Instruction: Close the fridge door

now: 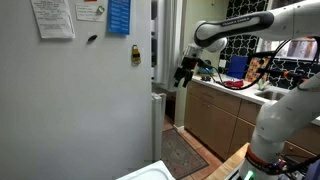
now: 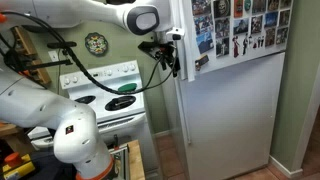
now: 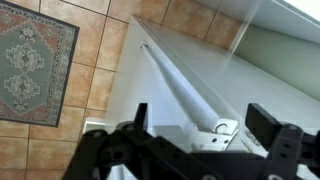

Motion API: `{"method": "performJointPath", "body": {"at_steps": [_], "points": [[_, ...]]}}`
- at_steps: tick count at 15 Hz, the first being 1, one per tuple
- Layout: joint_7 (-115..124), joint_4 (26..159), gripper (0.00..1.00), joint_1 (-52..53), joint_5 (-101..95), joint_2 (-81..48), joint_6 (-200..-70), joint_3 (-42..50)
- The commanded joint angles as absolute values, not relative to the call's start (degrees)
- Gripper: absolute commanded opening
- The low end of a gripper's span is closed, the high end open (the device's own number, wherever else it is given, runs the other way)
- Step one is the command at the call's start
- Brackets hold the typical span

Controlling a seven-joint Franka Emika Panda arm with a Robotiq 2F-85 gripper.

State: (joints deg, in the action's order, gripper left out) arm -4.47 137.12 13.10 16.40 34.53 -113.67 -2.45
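The fridge door (image 1: 157, 45) is the white upper door of a tall pale fridge, seen edge-on as a narrow vertical strip in one exterior view (image 2: 181, 40). My gripper (image 1: 183, 72) is just in front of the door's outer face at about its lower edge, and shows the same way in an exterior view (image 2: 172, 55). The wrist view looks down along the white door (image 3: 190, 60). The open fingers (image 3: 200, 125) frame a white bracket at the door's edge and hold nothing. Contact with the door cannot be made out.
The fridge's broad side wall (image 1: 80, 100) carries papers and magnets. The lower door (image 1: 158, 125) sits below. A patterned rug (image 3: 35, 55) lies on the tiled floor. Wooden counter cabinets (image 1: 215, 115) stand opposite. A white stove (image 2: 110, 100) stands beside the fridge.
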Motion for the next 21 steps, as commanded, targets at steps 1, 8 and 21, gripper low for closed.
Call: {"method": "performJointPath", "body": {"at_steps": [1, 8, 21], "points": [[-4.9, 137.0, 1.0, 12.2, 16.9, 34.5, -113.4, -3.2], [-5.5, 137.0, 1.0, 11.8, 16.3, 36.5, -113.0, -2.7], [-6.1, 135.1, 1.0, 9.6, 15.0, 42.3, -111.0, -1.9]]}}
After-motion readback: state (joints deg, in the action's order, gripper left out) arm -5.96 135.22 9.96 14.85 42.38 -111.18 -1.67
